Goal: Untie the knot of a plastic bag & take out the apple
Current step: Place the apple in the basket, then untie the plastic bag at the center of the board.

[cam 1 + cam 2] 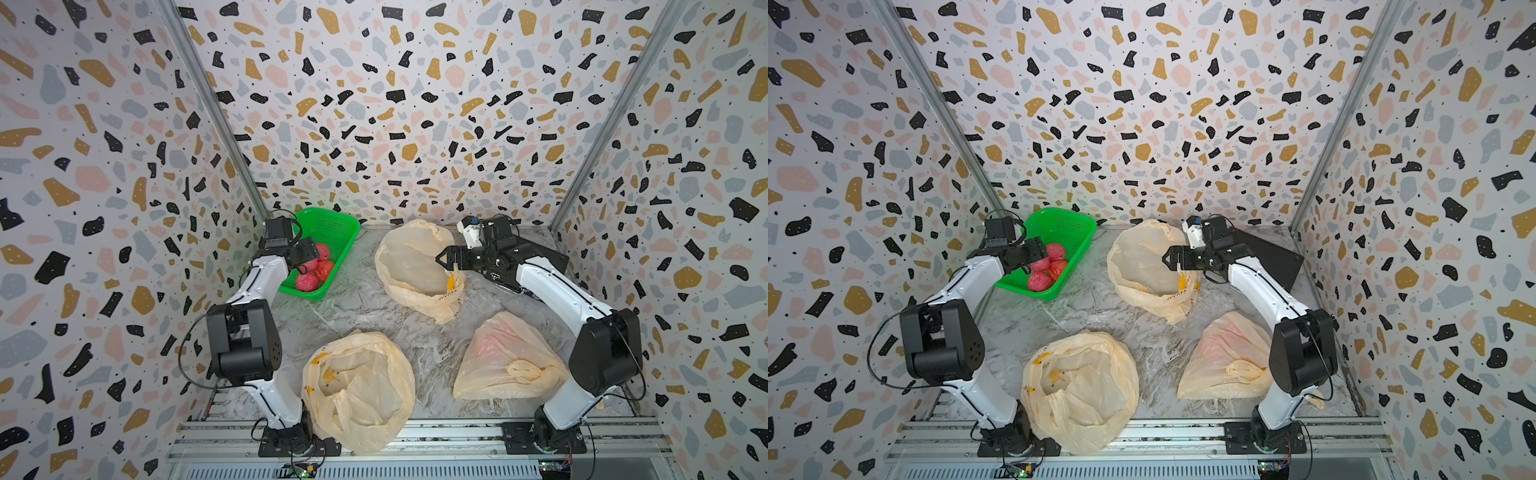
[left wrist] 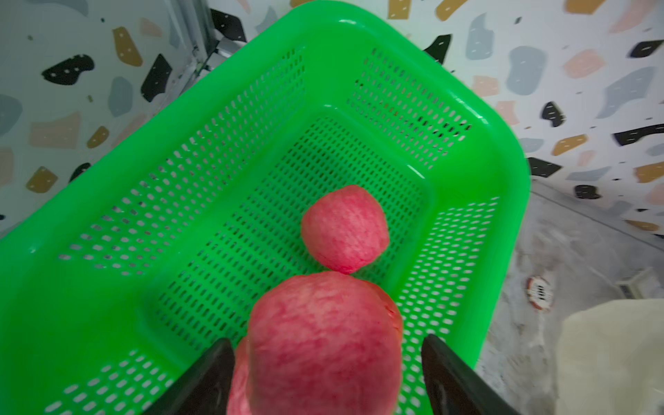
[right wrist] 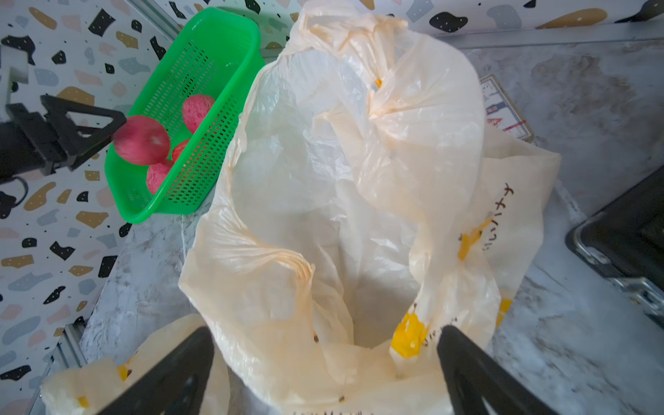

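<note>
apple was over green basket, between the spread jaws of left gripper, gaps both sides | right gripper gaped empty above opened bag | apple judged firm, smooth, weighty, best taken across its middle; bag thin, slippery

The left arm and right arm share white tube links, boxy black joints, thin black cables looping alongside, black base plates and black triangular fingers.
</note>
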Motion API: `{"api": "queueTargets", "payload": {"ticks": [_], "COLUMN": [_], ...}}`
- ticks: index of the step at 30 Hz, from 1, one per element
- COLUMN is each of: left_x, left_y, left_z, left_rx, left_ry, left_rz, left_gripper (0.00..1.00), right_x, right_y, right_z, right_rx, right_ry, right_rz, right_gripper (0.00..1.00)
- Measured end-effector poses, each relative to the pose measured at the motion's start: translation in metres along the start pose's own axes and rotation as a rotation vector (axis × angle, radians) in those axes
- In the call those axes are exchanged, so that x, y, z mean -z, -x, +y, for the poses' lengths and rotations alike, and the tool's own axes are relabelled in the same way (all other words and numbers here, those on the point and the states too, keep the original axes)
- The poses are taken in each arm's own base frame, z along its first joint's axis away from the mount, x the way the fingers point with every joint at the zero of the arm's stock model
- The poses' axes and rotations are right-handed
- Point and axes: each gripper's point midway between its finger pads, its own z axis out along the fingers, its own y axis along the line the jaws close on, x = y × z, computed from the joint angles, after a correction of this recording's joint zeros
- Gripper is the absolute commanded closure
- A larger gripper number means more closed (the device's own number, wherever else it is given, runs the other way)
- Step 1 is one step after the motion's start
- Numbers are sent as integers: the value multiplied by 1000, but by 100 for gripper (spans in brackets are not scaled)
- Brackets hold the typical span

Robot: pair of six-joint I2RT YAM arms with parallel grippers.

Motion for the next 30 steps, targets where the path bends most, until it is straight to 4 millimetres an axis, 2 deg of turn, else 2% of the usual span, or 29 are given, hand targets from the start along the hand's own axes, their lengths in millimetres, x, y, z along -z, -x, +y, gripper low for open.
{"api": "queueTargets", "payload": {"ticks": [4, 9, 14, 17, 20, 23, 25, 27, 30], "left_x": [-17, -31, -28, -14, 14, 52, 85, 115, 157], "left_y": [-3, 4, 10, 13, 17, 25, 25, 18, -6], "left_z": [20, 24, 16, 3, -27, -76, -116, -153, -199], "left_rx": [9, 0, -3, -25, -74, -146, -207, -264, -338], "left_ry": [53, 61, 23, -18, -88, -200, -293, -385, -534], "left_rz": [13, 11, -9, -38, -78, -137, -179, -209, -217], "left_gripper": [9, 8, 7, 7, 6, 5, 5, 5, 4], "right_x": [20, 37, 45, 51, 63, 81, 95, 105, 119], "right_y": [-18, -45, -73, -88, -101, -114, -122, -135, -166], "right_z": [0, -9, -25, -37, -51, -59, -62, -66, -79], "right_rx": [10, 12, -14, -40, -85, -131, -153, -169, -221], "right_ry": [-37, -101, -190, -253, -318, -373, -413, -450, -521], "right_rz": [46, 112, 201, 253, 296, 328, 344, 362, 420], "right_gripper": [1, 1, 1, 1, 1, 1, 1, 1, 1]}}
